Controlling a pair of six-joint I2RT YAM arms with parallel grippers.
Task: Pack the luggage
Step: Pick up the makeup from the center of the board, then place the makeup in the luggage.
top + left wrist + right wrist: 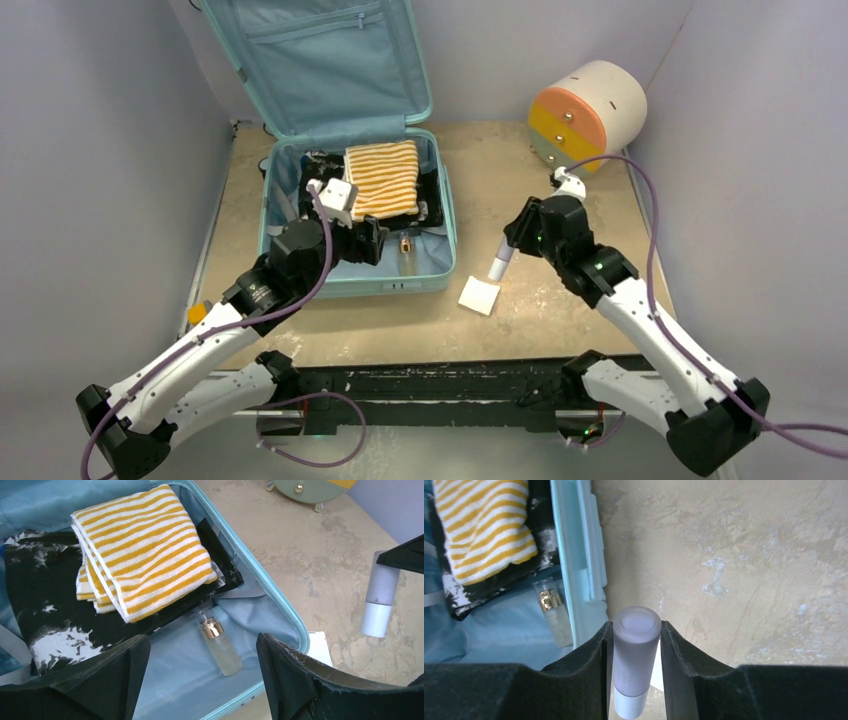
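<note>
- Suitcase [350, 286], pale teal, lies open on the table [560, 200] with its lid [320, 60] standing upright behind it.
- Inside the suitcase, a folded towel [382, 178] with yellow and white stripes rests on a black-and-white garment [50, 605] that fills the rear part.
- A small clear bottle [220, 647] with a gold collar lies on the lining in the suitcase's front right part, just in front of the garment.
- The left gripper [368, 240] hangs over the front of the suitcase, above the bottle, its jaws wide apart and holding nothing.
- The right gripper [636, 635] is off the suitcase's right side, over the table, clamped on a pale lilac tube [636, 650] whose white end points down.
- A white square card [480, 296] lies flat on the table just beside the suitcase's front right corner, under the tube's lower end.
- A round cream drawer unit [588, 115] with orange, yellow and green fronts stands well to the right of the suitcase, level with its hinge.
</note>
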